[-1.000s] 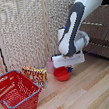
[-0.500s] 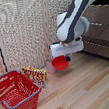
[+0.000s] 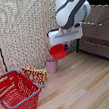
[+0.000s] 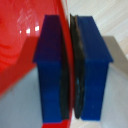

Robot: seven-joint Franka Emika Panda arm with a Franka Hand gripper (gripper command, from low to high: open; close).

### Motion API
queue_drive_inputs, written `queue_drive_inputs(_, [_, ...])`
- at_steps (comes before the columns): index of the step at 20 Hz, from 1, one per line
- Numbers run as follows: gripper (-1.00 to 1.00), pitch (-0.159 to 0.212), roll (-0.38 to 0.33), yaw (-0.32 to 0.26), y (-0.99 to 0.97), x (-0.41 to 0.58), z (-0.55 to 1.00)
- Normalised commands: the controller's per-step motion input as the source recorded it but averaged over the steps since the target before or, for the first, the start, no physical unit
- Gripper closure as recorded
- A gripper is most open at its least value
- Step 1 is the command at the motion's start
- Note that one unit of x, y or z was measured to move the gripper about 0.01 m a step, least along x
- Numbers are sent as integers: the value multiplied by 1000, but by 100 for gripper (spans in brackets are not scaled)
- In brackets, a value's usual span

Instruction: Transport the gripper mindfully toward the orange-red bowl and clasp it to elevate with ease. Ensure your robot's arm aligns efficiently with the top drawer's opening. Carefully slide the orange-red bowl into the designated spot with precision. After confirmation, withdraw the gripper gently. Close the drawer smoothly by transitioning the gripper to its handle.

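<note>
Holding one orange-red bowl (image 3: 57, 51) in the air, above the wooden floor (image 3: 91, 87).
One gripper (image 3: 65, 45) has its jaws closed on the rim of the bowl; in the wrist view the two blue fingertips (image 4: 49, 65) press the thin red rim from both sides. Relative to the bowl: one pink cup (image 3: 51, 65) stands just below, one red basket (image 3: 17, 92) lies lower toward the exterior view's left, and the drawer front with one handle (image 3: 96, 44) is toward the exterior view's right.
</note>
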Motion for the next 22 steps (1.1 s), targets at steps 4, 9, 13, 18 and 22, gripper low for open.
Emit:
queue_drive_inputs(4, [100,0,0,-21,-88,365,925])
queue_drive_inputs(9, [100,24,0,-82,-79,372,995])
queue_drive_inputs(13, [100,53,0,-121,-156,394,1000])
queue_drive_inputs(18, [100,83,0,-174,-198,330,993])
queue_drive_inputs(22, [100,109,0,-255,-264,217,931])
